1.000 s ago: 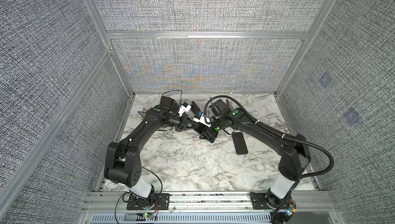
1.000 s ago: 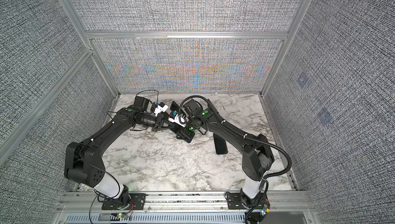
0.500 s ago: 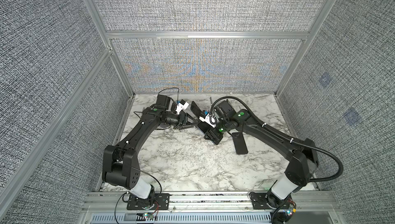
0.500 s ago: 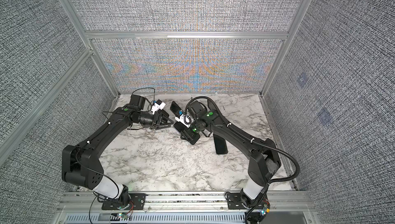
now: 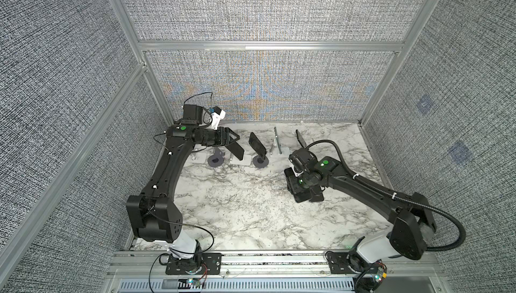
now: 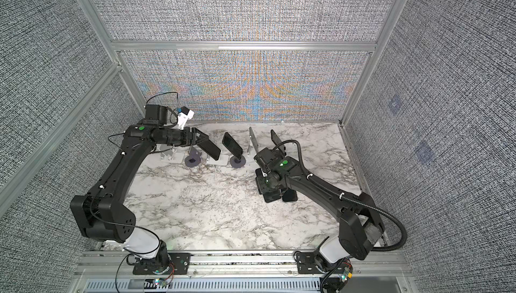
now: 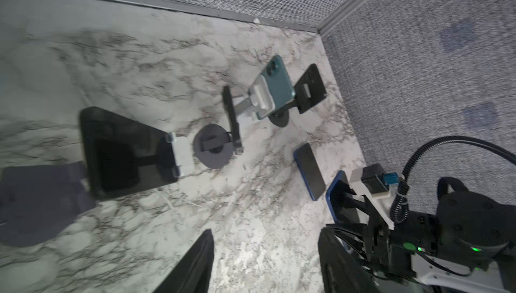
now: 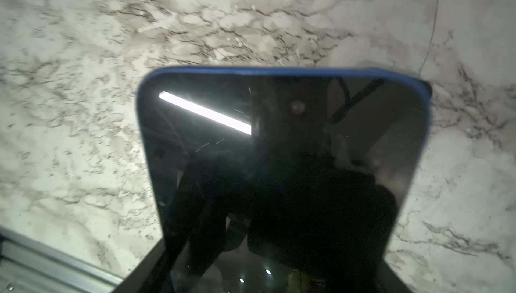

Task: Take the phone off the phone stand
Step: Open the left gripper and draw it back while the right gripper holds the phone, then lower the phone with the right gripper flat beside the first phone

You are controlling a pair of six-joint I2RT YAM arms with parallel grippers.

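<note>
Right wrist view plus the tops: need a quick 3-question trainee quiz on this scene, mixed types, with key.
1. True or false: the left gripper is holding a phone.
2. The right gripper grips: A) a stand B) a blue-edged phone C) nothing.
3. What lies flat on the table beside the right gripper?
Key: 1 false, its jaws are open and empty. 2 B. 3 a second phone.

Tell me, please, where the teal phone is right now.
In a top view the teal phone leans on its grey stand at the back of the table, near the middle, between a black phone and a black tilted slab.
</note>
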